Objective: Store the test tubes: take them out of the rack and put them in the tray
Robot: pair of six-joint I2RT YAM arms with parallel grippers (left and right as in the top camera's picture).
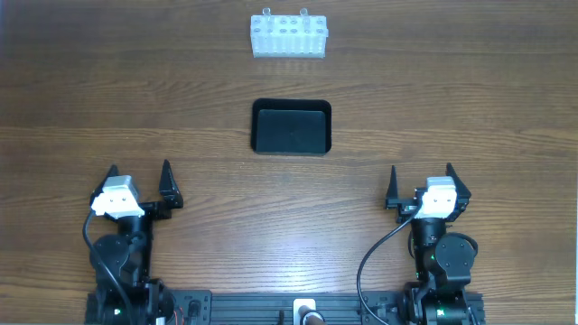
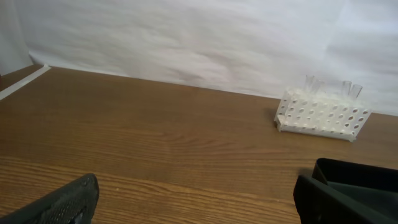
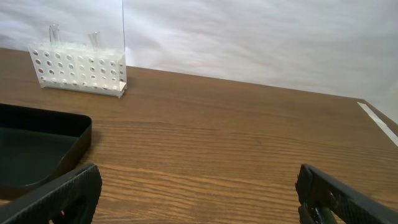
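Left fingers [image 1: 169, 185] and right fingers [image 1: 393, 191] are both spread wide with nothing in them, sitting low over the worktop [image 1: 470, 108]. The black tray [image 1: 291, 105] is out ahead, between the two pairs. The white rack [image 1: 288, 38] is further on past it, well apart from either, with a few clear test tubes [image 2: 309, 83] poking up. So I'd say step one hasn't started. Next up: one arm reaches past the tray, lines up over a tube, pinches gently, pulls straight up.

Left hand [image 1: 139, 169] jaws apart, empty, by desk [image 1: 289, 235] front edge, left side; right hand [image 1: 422, 169] likewise, right side.
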